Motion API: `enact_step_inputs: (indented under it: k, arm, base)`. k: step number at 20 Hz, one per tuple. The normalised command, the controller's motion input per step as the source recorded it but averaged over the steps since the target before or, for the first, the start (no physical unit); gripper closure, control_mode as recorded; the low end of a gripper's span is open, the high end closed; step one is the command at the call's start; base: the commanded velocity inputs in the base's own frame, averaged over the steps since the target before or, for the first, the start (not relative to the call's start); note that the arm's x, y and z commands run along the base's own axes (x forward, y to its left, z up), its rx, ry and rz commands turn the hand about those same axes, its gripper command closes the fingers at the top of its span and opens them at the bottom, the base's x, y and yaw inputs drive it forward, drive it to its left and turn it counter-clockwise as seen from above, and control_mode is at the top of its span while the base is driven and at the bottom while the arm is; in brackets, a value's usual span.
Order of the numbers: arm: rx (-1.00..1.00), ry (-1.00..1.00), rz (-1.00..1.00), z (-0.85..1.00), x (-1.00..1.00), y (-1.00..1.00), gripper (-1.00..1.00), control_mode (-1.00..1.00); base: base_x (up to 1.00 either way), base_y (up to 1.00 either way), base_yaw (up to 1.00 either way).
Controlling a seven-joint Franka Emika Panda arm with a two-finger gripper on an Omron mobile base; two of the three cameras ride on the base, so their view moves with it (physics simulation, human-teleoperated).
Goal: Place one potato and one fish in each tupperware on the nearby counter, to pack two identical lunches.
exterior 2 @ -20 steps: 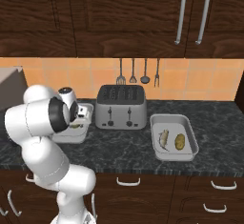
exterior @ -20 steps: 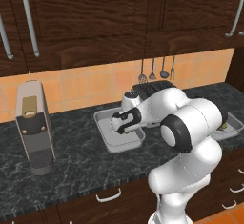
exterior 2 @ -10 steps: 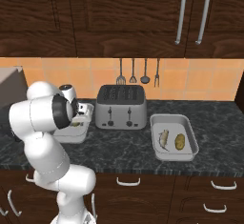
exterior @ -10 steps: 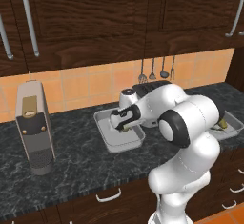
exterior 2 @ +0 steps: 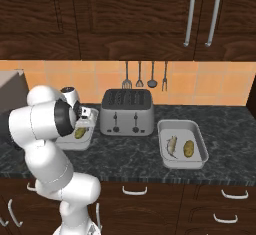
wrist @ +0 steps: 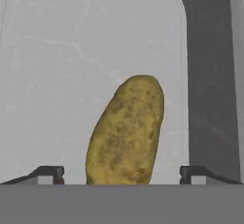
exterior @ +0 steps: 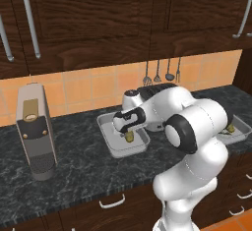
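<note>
Change: since a second ago the pincer (exterior: 129, 135) has risen from the left tupperware (exterior: 109, 145), uncovering a potato there.
Pincer: fingers wide apart, a potato (wrist: 126, 131) between them — no contact visible.
Left tray: that potato (exterior 2: 79, 132) lies on its floor, near the right-hand wall in the hand view.
Right tupperware (exterior 2: 196, 130): fish (exterior 2: 171, 146) and second potato (exterior 2: 188, 148) side by side.
Worktop (exterior 2: 130, 152): both trays on it, toaster (exterior 2: 126, 112) between them — coffee machine (exterior: 34, 131) far left.

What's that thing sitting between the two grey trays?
A silver toaster stands on the counter between the left tupperware and the right tupperware, in the right base view.
</note>
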Motion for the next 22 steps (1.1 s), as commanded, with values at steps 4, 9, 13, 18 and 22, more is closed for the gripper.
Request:
enact_step_inputs:
  k: [4,9,13,18,22]
  arm:
    - [0.0,-0.02,0.0,0.67,-0.56,-0.01,-1.0,-1.0]
    - [0.0,0.0,0.0,0.66,-0.7,-0.15,-1.0,-1.0]
    - [0.0,0.02,0.0,0.57,-0.83,-0.19,-1.0,-1.0]
    - [0.0,0.15,0.0,0.13,-0.53,-0.24,-1.0,-1.0]
    - [-0.01,0.16,0.0,0.08,-0.35,-0.41,-1.0,-1.0]
  base:
    - [0.0,0.0,0.0]
    - [0.0,0.0,0.0]
    - [0.0,0.0,0.0]
    - [0.0,0.0,0.0]
    - [0.0,0.0,0.0]
